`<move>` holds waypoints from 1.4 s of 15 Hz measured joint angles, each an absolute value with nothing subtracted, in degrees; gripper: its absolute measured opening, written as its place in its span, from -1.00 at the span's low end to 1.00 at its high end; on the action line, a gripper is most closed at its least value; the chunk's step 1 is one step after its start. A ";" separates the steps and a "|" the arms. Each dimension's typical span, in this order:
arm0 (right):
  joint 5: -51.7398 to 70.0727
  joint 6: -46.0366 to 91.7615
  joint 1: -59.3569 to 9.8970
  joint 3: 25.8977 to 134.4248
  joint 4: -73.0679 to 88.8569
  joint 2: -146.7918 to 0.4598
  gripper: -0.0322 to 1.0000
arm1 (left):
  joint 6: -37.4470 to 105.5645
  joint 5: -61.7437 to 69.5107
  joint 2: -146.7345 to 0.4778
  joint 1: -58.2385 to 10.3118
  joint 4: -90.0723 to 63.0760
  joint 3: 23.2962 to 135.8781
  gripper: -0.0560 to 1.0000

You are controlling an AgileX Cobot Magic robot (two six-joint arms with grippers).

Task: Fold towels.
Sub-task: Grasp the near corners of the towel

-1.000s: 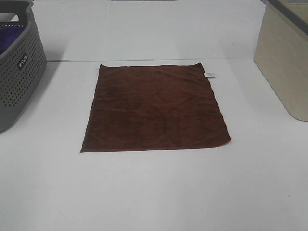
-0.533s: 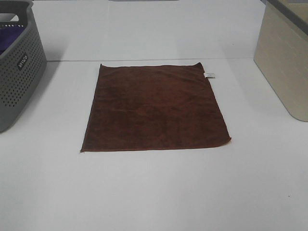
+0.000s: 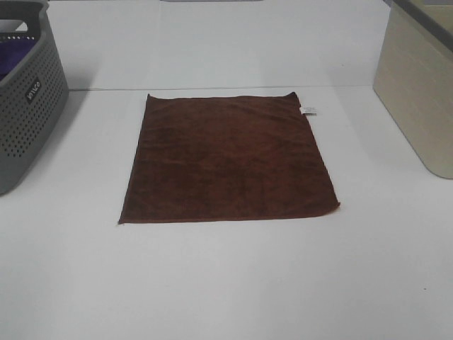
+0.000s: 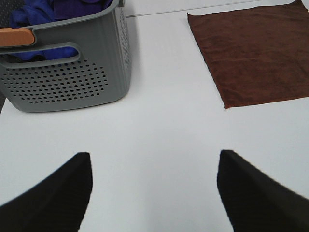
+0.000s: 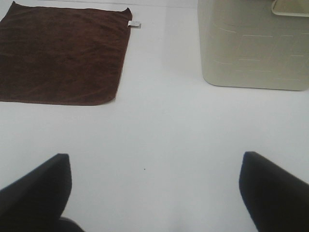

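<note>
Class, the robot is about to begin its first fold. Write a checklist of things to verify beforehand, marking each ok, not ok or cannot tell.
1. Towel spread flat, unfolded: ok.
2. Nothing lying on the towel: ok.
3. Left claw open, empty: ok.
4. Right claw open, empty: ok.
5. Basket and bin apart from the towel: ok.
6. Corner by the label flat: not ok, slightly curled.

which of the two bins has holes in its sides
The grey basket at the left of the high view: its walls are dotted with small holes, with blue cloth inside. The beige bin at the right has solid walls.
</note>
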State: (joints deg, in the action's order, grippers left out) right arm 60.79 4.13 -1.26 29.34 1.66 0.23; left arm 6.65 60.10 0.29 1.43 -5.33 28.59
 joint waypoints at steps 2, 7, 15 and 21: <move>60.79 4.13 -1.26 29.34 1.66 0.23 0.81 | 6.65 60.10 0.29 1.43 -5.33 28.59 0.39; 60.79 4.13 -1.26 29.34 1.66 0.23 0.81 | 6.65 60.10 0.29 1.43 -5.33 28.59 0.39; 60.79 4.13 -1.26 29.34 1.66 0.23 0.81 | 6.65 60.10 0.29 1.43 -5.33 28.59 0.39; 60.79 4.13 -1.26 29.34 1.66 0.23 0.81 | 6.65 60.10 0.29 1.43 -5.33 28.59 0.39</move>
